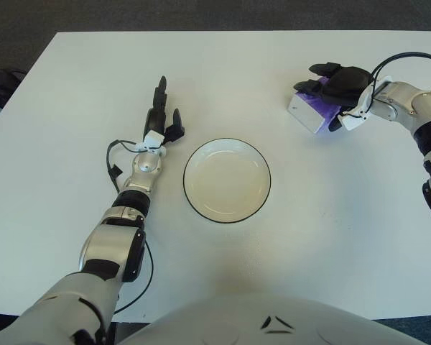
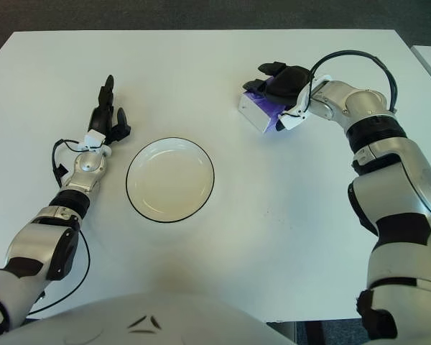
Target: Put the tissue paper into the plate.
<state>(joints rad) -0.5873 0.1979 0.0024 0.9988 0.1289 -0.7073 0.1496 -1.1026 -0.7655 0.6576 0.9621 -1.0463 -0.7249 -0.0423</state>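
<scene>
The tissue paper is a small purple and white pack (image 1: 306, 113) lying on the white table at the right rear. My black right hand (image 1: 343, 83) covers its top. The fingers reach open over its far side and the thumb is by its near side. Only the pack's white left end and a strip of purple show from under the hand. A round white plate (image 1: 227, 180) with a dark rim sits at the table's middle, with nothing in it. My left hand (image 1: 161, 116) shows just left of the plate, fingers stretched out and holding nothing.
The white table (image 1: 223, 72) spreads wide around the plate, with its far edge against a dark floor. A black cable (image 2: 352, 56) loops above my right wrist. About half a plate's width of bare table separates the pack from the plate.
</scene>
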